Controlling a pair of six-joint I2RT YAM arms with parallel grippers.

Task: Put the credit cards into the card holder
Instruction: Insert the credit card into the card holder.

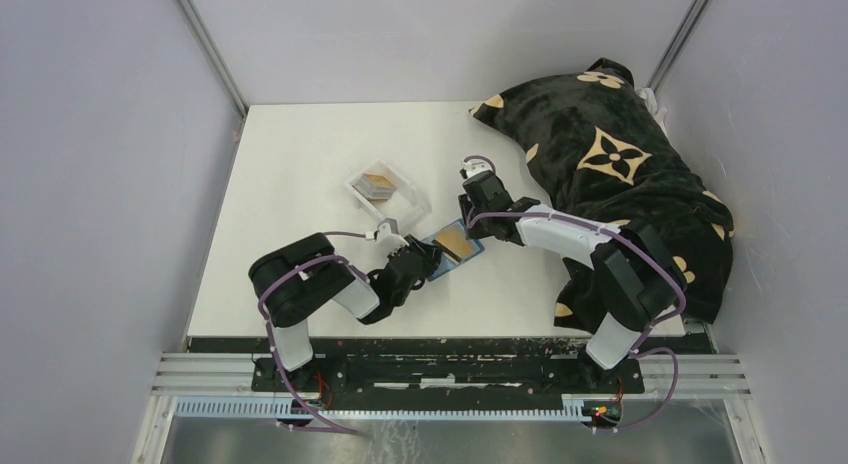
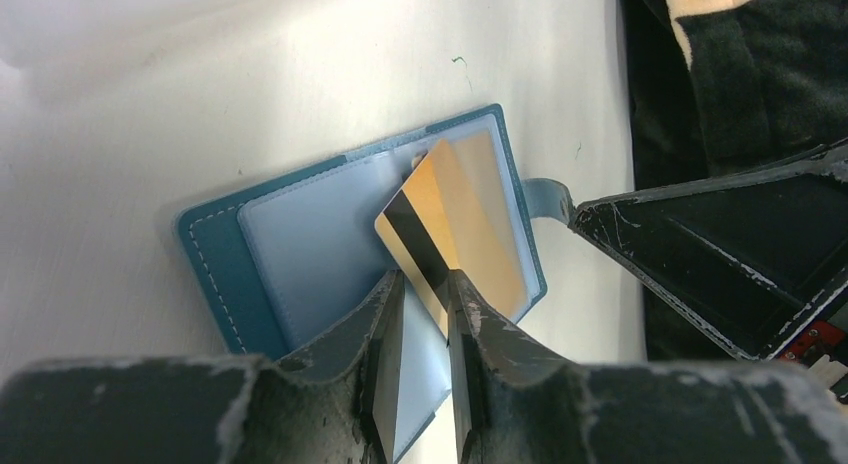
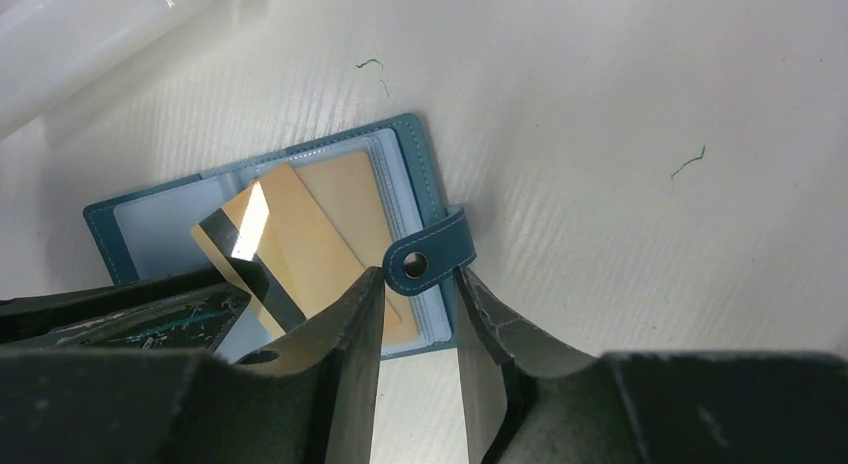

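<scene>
The teal card holder (image 1: 441,271) lies open on the table; it also shows in the left wrist view (image 2: 230,254) and the right wrist view (image 3: 150,219). A tan card (image 3: 345,184) sits inside its right clear sleeve. A gold card with a black stripe (image 2: 440,214) (image 3: 300,254) lies tilted over that sleeve. My left gripper (image 2: 425,276) (image 1: 425,261) has its jaws narrowly apart with the card's near corner between them. My right gripper (image 3: 420,276) (image 1: 468,216) has its fingertips on either side of the snap tab (image 3: 430,262). More cards (image 1: 378,184) lie in the clear tray.
The clear plastic tray (image 1: 405,179) stands just behind the wallet, and its edge shows in the right wrist view (image 3: 80,34). A large black fabric bag with tan flower prints (image 1: 620,174) fills the table's right side, close to the right arm. Grey walls enclose the table.
</scene>
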